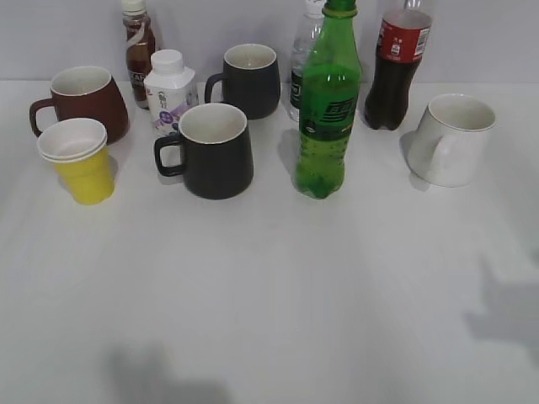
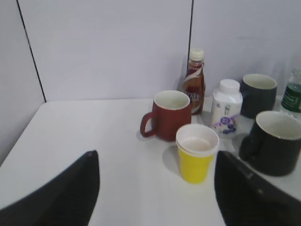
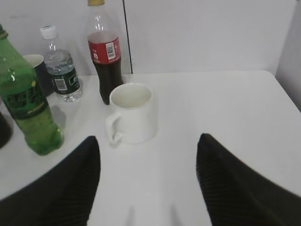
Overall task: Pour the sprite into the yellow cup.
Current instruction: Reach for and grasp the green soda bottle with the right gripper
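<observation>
Left claw [image 2: 155,197]: spread wide and empty, hovering above the table [image 1: 278,303], aimed at the yellow cup [image 2: 197,151], which sits between its two dark fingers.
Right claw [image 3: 148,188]: also spread wide, gripping nothing, facing the white mug [image 3: 132,113]; the sprite [image 3: 26,106] shows at the left edge of its view.
Sprite: landmark for the rest. Tall green bottle, cap on, upright, mid-table, untouched.
Yellow cup: far left of the sprite, upright, mouth open, looks empty inside; just in front of the brown mug [image 1: 84,101].
Black mug [image 1: 210,150]: between the sprite and the yellow cup, closer to the sprite.
Second black mug [image 1: 248,80]: behind and left of the sprite.
Water bottle [image 1: 305,50]: directly behind the sprite, mostly hidden.
Cola [image 1: 397,67]: behind and right of the sprite.
White mug: right of the sprite, well apart.
Judgement: each claw seems posed toward its own side, the right one placed toward the white mug, the left one near the cup. Pouring has not begun; the cap likely needs removing.
</observation>
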Tool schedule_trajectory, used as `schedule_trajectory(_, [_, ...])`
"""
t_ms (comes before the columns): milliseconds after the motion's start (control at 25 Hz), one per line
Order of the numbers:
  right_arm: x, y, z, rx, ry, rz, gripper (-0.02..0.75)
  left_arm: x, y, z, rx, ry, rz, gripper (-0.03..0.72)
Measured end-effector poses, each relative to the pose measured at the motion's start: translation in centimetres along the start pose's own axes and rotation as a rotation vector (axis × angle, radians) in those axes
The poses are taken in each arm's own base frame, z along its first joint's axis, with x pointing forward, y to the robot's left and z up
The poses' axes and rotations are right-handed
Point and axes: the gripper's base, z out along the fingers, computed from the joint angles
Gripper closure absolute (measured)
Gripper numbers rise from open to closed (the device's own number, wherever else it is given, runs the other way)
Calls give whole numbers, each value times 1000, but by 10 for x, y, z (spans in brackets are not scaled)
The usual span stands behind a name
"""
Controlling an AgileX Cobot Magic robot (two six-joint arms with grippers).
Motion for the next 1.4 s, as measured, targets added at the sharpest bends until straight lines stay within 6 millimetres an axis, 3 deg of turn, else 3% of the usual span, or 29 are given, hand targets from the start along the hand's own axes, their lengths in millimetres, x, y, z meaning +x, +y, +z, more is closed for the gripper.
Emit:
schedule_trajectory(280, [-10,15,50,-139,21,-30,255,-5,1,77,-4,117,-11,108])
schedule_trajectory(480, [-4,34,94,-221,75,-55,255,16,2,146,-12,237,-15,108])
schedule_trajectory(640, [8,52,131,-270,100,-64,255,31,3,172,-16,287,-29,108])
schedule_trajectory(880, [32,71,177,-304,94,-71,255,69,-15,169,48,351,-101,108])
schedule_trajectory(1080, [44,84,194,-335,73,-61,255,113,-29,148,118,360,-99,108])
schedule_trajectory(1240, [49,85,200,-334,71,-40,255,123,-28,143,122,247,-75,102])
schedule_trajectory(1400, [53,86,204,-332,78,-15,255,127,-30,153,124,194,-42,88])
